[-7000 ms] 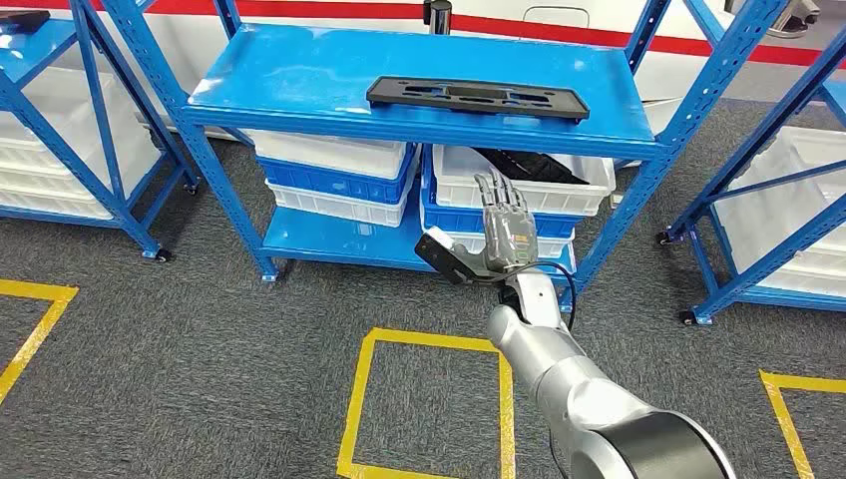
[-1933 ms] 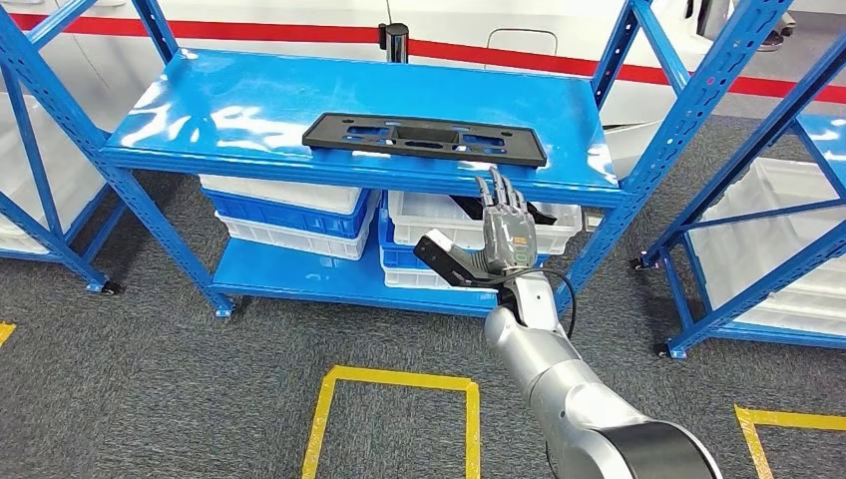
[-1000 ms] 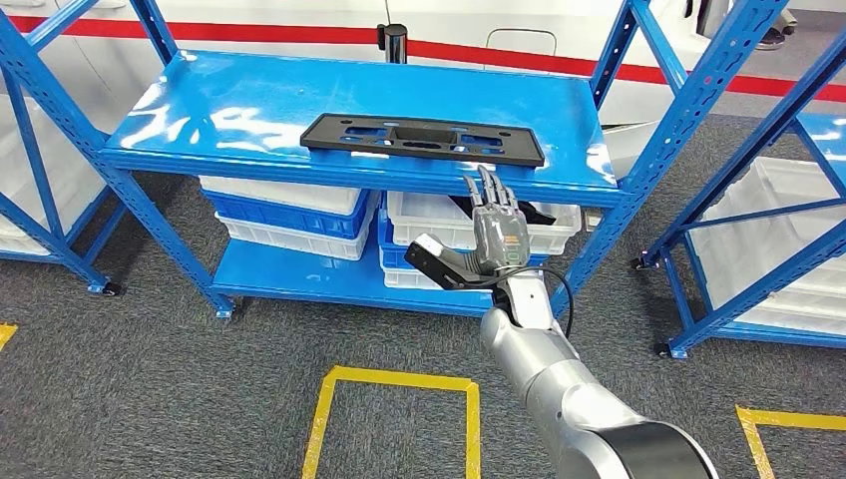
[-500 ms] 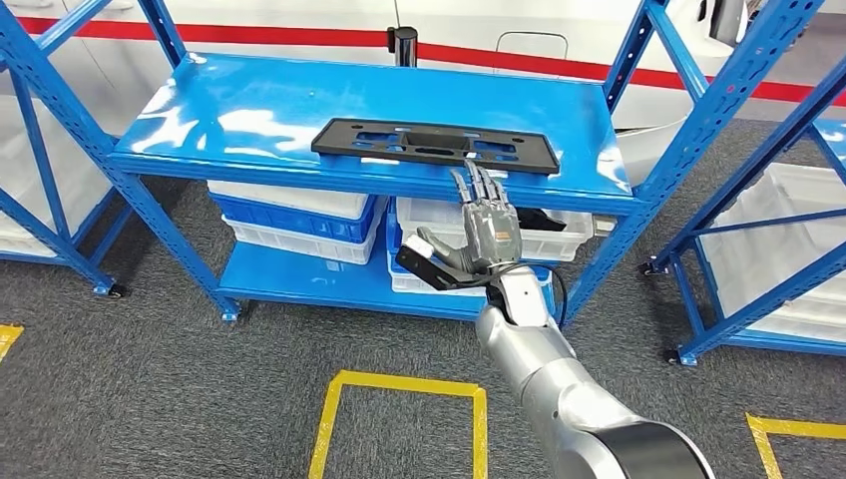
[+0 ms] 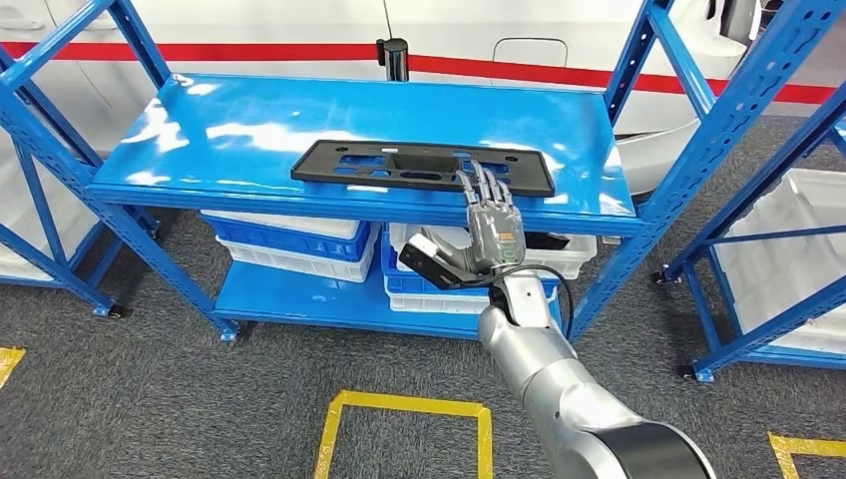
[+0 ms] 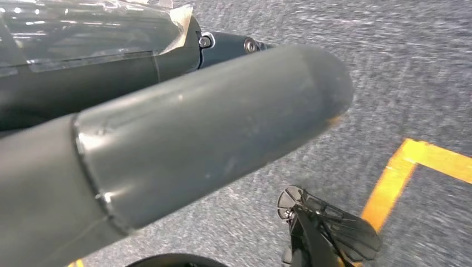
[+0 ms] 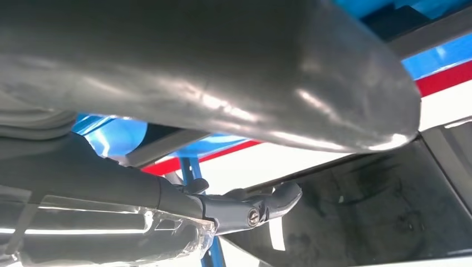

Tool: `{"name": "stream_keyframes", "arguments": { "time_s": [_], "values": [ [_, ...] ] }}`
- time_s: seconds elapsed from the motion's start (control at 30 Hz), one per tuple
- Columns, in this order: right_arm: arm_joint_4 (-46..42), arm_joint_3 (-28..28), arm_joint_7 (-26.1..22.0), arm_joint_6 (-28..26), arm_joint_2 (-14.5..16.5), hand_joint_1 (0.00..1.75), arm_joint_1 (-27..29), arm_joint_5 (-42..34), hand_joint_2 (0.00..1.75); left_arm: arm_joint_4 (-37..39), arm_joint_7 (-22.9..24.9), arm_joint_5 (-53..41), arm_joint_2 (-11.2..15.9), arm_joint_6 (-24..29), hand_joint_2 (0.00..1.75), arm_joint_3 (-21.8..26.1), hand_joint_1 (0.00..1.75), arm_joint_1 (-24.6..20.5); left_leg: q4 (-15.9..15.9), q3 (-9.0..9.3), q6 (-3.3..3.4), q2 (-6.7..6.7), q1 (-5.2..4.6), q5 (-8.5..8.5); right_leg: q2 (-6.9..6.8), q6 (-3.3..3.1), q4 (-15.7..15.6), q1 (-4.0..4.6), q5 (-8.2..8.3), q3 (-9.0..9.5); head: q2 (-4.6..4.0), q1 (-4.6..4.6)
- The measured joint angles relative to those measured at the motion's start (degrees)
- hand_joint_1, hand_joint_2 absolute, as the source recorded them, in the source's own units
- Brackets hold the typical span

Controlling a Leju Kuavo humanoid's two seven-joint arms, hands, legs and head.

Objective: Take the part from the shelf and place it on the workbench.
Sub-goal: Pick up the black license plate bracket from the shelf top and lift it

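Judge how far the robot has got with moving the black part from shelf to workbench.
Done: the robot stands at the blue shelf. In hand: the right hand, fingers spread, reaches up at the black part, which lies flat on the shelf, not yet gripped. Left: gripping, lifting, carrying it to the workbench.

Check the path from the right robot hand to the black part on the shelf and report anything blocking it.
Nothing visible blocks it. The right robot hand is open at the shelf's front edge, its fingertips overlapping the near edge of the flat black part. The shelf surface around the part is bare.
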Motion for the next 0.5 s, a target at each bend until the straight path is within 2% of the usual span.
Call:
{"name": "stream_keyframes", "arguments": {
  "time_s": [0.03,0.07,0.1,0.13,0.17,0.2,0.23,0.27,0.33,0.37,0.4,0.43,0.5],
  "values": [
    [0.0,0.0,0.0,0.0,0.0,0.00,0.2,0.0,1.31,0.0,-0.5,-0.1,0.1,-0.1,0.00,0.0,0.00,0.1,1.4,-2.07,-0.52,0.11,0.50,-1.15,0.04,0.17,0.0,-0.10,-0.66,0.71,0.00,0.00],
    [0.0,0.0,0.0,0.0,0.0,0.00,0.3,0.0,1.75,0.0,-0.9,-0.2,0.3,-0.5,0.00,0.0,0.00,0.2,1.0,-3.32,-1.00,0.28,0.96,-1.51,0.08,0.41,0.0,-0.27,-1.44,1.66,-0.01,-0.01],
    [0.0,0.0,0.1,0.0,0.0,0.00,0.5,0.0,1.75,0.0,-1.3,-0.3,0.5,-0.9,0.00,0.0,0.00,0.3,-1.0,-3.74,-1.44,0.47,1.35,-0.63,0.13,0.70,0.0,-0.48,-2.24,2.71,-0.01,0.01],
    [0.0,0.0,0.1,0.0,0.0,0.00,0.5,-0.1,1.75,0.0,-1.4,-0.5,0.8,-1.5,0.00,0.0,0.00,0.3,-4.3,-3.51,-1.82,0.71,1.70,2.01,0.15,1.05,0.0,-0.70,-3.12,3.79,-0.01,-0.01],
    [0.0,-0.1,0.1,0.0,0.0,0.00,0.6,-0.1,1.75,0.0,-1.5,-0.7,1.0,-1.9,0.00,0.0,0.00,0.4,-8.2,-3.07,-2.12,1.01,1.95,6.21,0.16,1.45,0.0,-0.81,-4.01,4.79,-0.01,-0.07],
    [0.0,-0.2,0.0,0.0,0.0,0.00,0.6,-0.2,1.75,0.0,-1.5,-0.8,1.2,-2.2,0.00,0.0,0.00,0.4,-11.1,-2.56,-2.14,1.27,1.98,9.54,0.16,1.91,-0.1,-0.83,-4.76,5.39,0.00,-0.17],
    [0.0,-0.2,0.0,0.0,0.0,0.00,0.6,-0.3,1.75,0.0,-1.5,-0.9,1.3,-2.4,0.00,0.0,0.00,0.4,-12.9,-2.23,-1.94,1.42,1.87,12.15,0.16,2.41,-0.2,-0.72,-5.38,5.77,0.00,-0.19],
    [-0.1,-0.3,-0.1,0.0,0.0,0.00,0.5,-0.3,1.75,0.0,-1.5,-0.9,1.5,-2.5,0.00,0.1,0.00,0.3,-13.3,-2.17,-1.54,1.49,1.61,13.18,0.16,2.90,-0.4,-0.64,-5.81,5.98,0.00,-0.21],
    [-0.3,-0.3,-0.4,0.0,0.0,0.00,0.3,-0.5,1.75,-0.2,-1.2,-1.2,1.7,-2.5,0.00,0.1,0.00,0.1,-13.0,-1.76,-0.53,1.28,1.21,12.29,0.02,3.86,-1.0,-0.53,-6.55,6.58,0.00,-0.07],
    [-0.3,-0.3,-0.6,0.0,0.1,0.00,0.2,-0.5,1.75,-0.2,-1.0,-1.3,1.8,-2.3,0.00,0.1,0.00,0.0,-13.2,-1.33,-0.01,1.21,1.08,11.88,-0.06,4.15,-0.5,-0.56,-7.07,6.63,0.00,-0.04],
    [-0.4,-0.3,-0.7,0.0,0.1,0.00,0.1,-0.6,1.75,-0.3,-0.8,-1.5,1.8,-2.2,0.00,0.1,0.00,-0.1,-13.4,-0.79,0.54,1.15,1.01,11.53,-0.11,4.21,1.4,-0.53,-7.91,5.91,0.01,0.04],
    [-0.4,-0.4,-0.7,0.0,0.1,0.00,0.0,-0.8,1.75,-0.3,-0.6,-1.5,1.9,-2.0,0.00,0.1,0.00,-0.2,-13.6,-0.29,1.04,1.08,0.95,11.17,-0.14,4.06,4.6,-0.58,-9.04,4.20,0.00,0.15],
    [-0.3,-0.5,-0.7,0.0,0.0,0.00,0.1,-1.0,1.75,-0.3,-0.2,-1.6,1.9,-1.9,0.00,0.1,0.00,-0.4,-13.7,0.32,1.78,0.89,0.66,10.38,-0.13,3.62,13.3,-0.51,-11.35,-1.61,0.00,0.31]
  ]
}}
